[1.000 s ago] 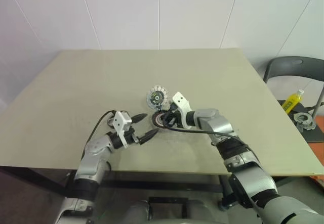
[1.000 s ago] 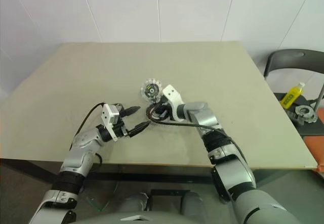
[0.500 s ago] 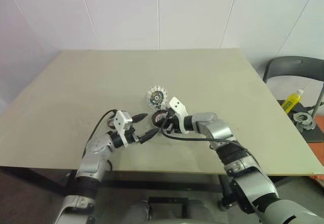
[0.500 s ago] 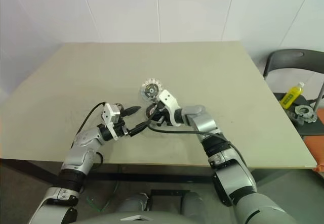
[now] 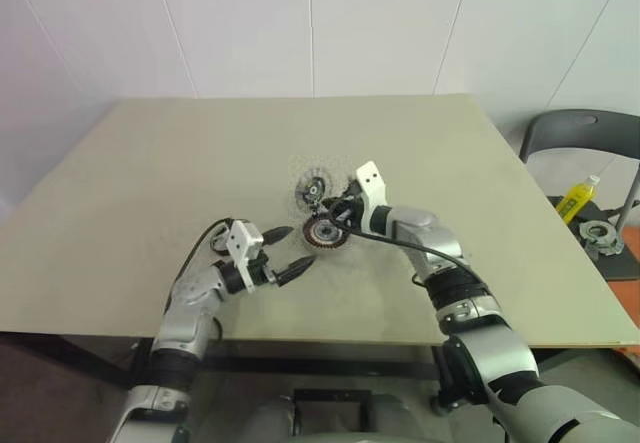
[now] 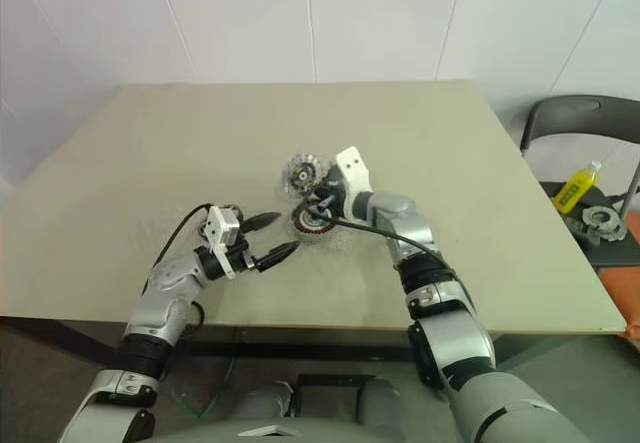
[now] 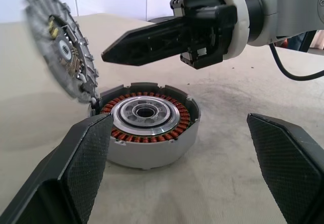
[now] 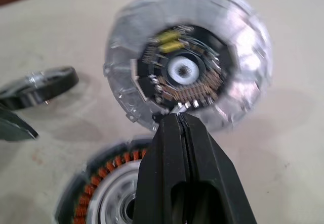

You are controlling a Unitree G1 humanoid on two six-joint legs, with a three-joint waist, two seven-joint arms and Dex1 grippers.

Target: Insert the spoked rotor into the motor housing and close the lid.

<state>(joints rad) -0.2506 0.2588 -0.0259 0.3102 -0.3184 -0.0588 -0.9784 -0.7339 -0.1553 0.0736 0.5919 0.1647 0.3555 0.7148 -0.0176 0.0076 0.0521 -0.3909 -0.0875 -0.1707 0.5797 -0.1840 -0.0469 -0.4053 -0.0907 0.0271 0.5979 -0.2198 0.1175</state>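
The motor housing [image 5: 323, 231] lies flat on the table, its coppery windings and pale centre [image 7: 146, 114] showing. Just beyond it the lid [image 5: 313, 186] stands tipped up on its edge, blurred, its lower rim by the housing's rim [image 7: 76, 62]. My right gripper [image 5: 322, 206] is shut and hovers over the housing, its tip against the lid's lower edge [image 8: 178, 117]. A flat black ring [image 8: 38, 85], apparently the spoked rotor, lies on the table beside the lid. My left gripper [image 5: 298, 246] is open and empty, level with the table, just short of the housing.
The tan table [image 5: 180, 163] stretches wide on all sides. A black cable [image 5: 405, 253] hangs from my right wrist over the tabletop. Off the table's right edge stands a chair [image 5: 575, 128] with a yellow bottle [image 5: 578, 200] and a metal part [image 5: 600, 235].
My right gripper has risen from low beside the housing and swung away toward the lid. The lid still stands tipped on its edge. The left gripper has stayed put.
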